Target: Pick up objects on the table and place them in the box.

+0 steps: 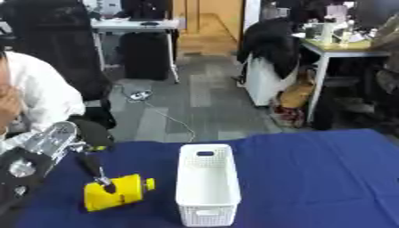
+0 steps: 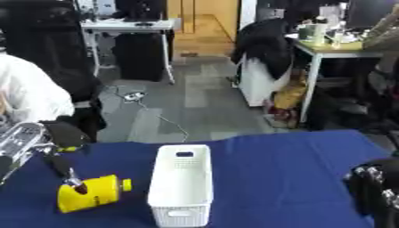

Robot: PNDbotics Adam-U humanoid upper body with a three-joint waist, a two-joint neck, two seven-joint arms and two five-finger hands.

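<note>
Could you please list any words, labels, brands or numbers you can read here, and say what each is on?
None can be read.
yellow bottle: no label legible; the left hand touches it.
white box: plain, no print.
blue tablecloth: plain.
Desk items in the background: too blurred.
</note>
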